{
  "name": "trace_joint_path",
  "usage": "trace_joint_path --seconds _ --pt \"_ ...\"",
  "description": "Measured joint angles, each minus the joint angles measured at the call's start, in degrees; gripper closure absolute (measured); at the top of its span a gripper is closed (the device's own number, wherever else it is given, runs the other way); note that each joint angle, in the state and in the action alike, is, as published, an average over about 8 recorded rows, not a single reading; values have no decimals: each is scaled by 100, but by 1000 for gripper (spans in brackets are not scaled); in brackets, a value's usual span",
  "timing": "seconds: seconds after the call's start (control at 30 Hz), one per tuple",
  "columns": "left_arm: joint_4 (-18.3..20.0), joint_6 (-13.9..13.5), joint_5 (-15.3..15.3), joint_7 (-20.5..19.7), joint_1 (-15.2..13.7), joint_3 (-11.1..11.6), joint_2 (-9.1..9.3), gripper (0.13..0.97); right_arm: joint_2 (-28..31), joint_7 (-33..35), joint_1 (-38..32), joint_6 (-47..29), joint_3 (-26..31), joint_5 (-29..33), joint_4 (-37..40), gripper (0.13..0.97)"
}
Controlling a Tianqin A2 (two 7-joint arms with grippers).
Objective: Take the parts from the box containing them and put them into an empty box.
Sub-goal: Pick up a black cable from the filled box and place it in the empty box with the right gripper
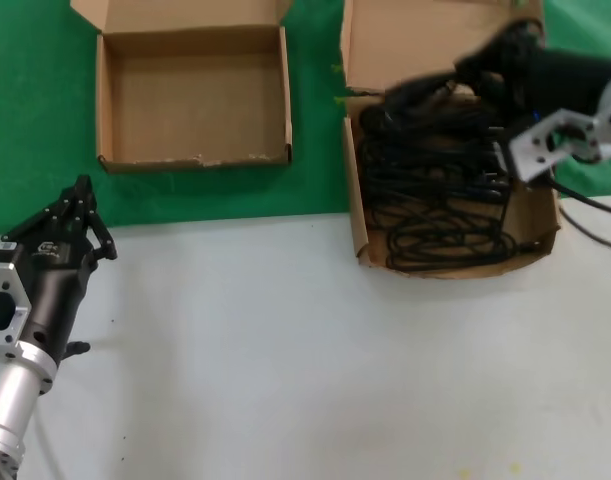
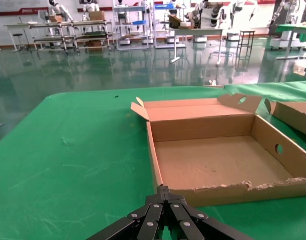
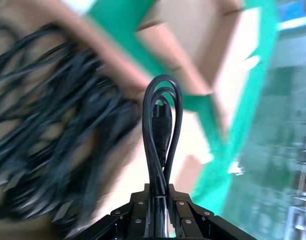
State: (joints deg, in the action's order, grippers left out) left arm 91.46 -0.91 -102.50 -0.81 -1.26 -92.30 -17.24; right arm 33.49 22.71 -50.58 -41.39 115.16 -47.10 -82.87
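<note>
The larger cardboard box [image 1: 357,215] at the right holds a tangle of black power cords [image 1: 440,205]. My right gripper [image 1: 473,74] is over the box's far end, shut on a looped power cord [image 3: 162,130] that stands up between its fingers, with the other cords [image 3: 47,130] blurred beside it. The smaller, shallow box [image 1: 193,158] lies empty at the upper left on the green mat; it also shows in the left wrist view [image 2: 218,187]. My left gripper [image 1: 82,192] is shut and empty, parked at the left just short of that box, its tips [image 2: 164,189] near the box's front corner.
A green mat [image 1: 45,120] covers the far half of the table and a white surface [image 1: 285,350] the near half. The large box's lid flap [image 1: 415,45] lies open behind it. A thin black cable [image 1: 595,215] trails at the right edge.
</note>
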Motion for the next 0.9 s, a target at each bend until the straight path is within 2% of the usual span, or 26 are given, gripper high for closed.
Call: trace_joint_path --seconds 0.23,0.4,0.67,0.9 --pt "0 0 0 0 0 0 0 952 -637 -702 -145 -326 -81 500 -777 887" --pt "0 0 0 0 0 0 0 952 -1400 -1074 -264 -339 -9 960 -821 888" --pt "0 0 0 0 0 0 0 952 -2470 -1049 -375 208 210 1434 -31 888" --pt "0 0 0 0 0 0 0 952 -3006 -740 -394 792 409 1396 850 888"
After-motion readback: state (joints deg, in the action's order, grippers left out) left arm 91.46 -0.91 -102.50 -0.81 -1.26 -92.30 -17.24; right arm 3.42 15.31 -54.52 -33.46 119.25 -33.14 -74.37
